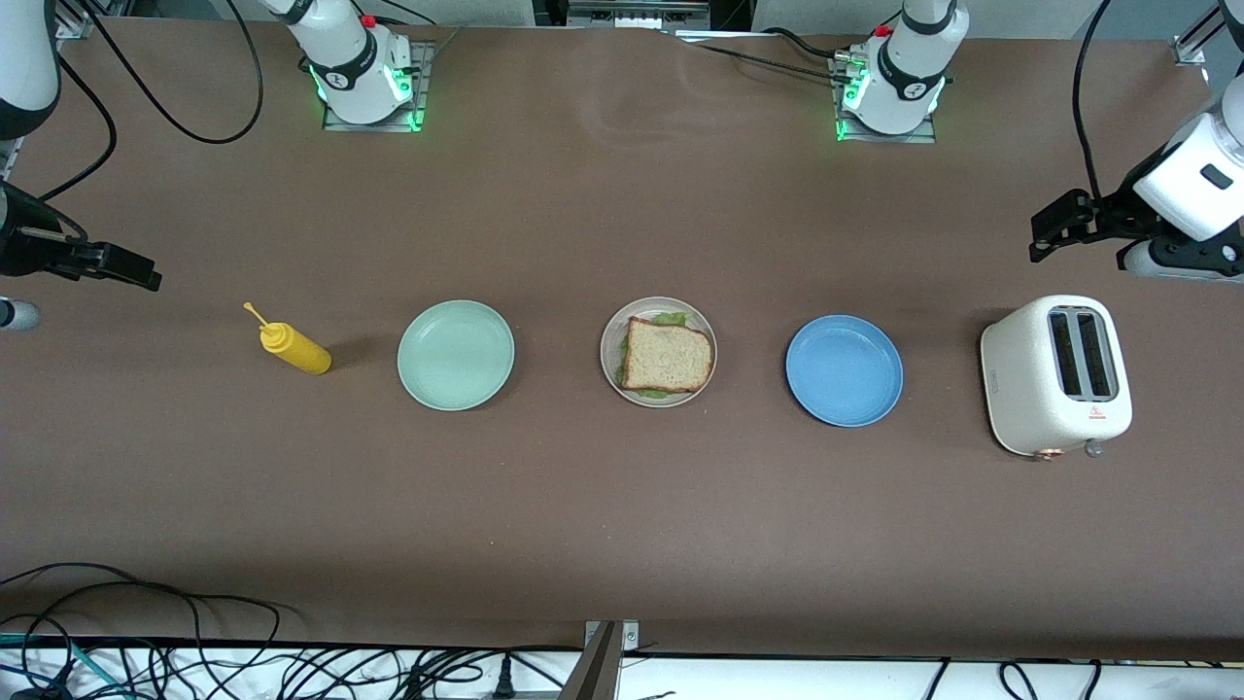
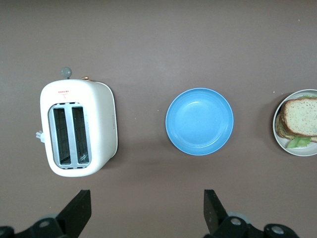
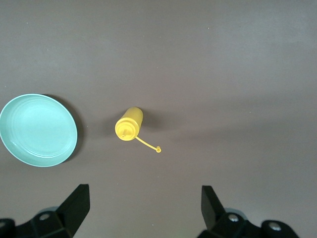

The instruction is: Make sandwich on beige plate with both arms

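sandwich: assembled on the beige plate; a tan bread slice with a dark crust lies on top, and green lettuce peeks out along the edges. the left wrist view shows a second slice stacked under the top one.
beige plate: landmark, at the middle of the table, in the row of three plates.
mint-green plate: beside the beige plate, toward the right arm's end of the table, apart from it, nothing on it.
blue plate: beside the beige plate, toward the left arm's end, apart from it, nothing on it.
yellow squeeze bottle: standing upright on the table, past the mint-green plate from the beige plate, toward the right arm's end; its cap tether sticks out from the nozzle.
toaster: white, two slots facing up, past the blue plate from the beige plate, toward the left arm's end.
left gripper: raised over the table at the left arm's end, well apart from the beige plate; jaws spread wide, holding nothing; its fingers frame the toaster and blue plate below.
right gripper: raised over the table at the right arm's end, well apart from the beige plate; jaws spread wide, holding nothing; its fingers frame the bottle and mint-green plate below.
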Tool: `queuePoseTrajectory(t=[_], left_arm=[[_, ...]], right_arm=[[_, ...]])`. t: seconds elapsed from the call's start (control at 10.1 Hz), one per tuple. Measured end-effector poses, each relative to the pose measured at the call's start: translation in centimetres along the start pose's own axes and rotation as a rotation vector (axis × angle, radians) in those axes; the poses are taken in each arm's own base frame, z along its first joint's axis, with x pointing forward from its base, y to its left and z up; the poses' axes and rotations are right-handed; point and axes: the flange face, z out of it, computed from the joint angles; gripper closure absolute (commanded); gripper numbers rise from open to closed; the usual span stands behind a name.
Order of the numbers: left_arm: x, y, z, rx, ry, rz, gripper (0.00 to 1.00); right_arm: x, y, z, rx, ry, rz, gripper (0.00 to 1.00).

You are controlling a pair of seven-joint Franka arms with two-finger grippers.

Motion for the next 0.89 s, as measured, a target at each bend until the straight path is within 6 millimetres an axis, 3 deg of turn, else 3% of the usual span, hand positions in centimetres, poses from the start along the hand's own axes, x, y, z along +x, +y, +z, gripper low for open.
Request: queuePoseTrajectory(t=[0.3, 0.5, 0.89], left_arm=[[0.0, -0.6, -0.2, -0.001, 0.003, -0.011, 0.00], [-0.1, -1.6, -0.2, -0.002, 0.003, -0.028, 0.00], [-0.1, -1.7, -0.2, -0.003, 0.004, -0.030, 0.00]], right_arm=[[0.6, -1.1, -0.6, -0.064, 0.020, -0.049, 0.00], [0.9, -0.9, -0.7, -0.059, 0.025, -0.037, 0.00], [0.9, -0.3, -0.7, -0.021, 0.023, -0.004, 0.00]])
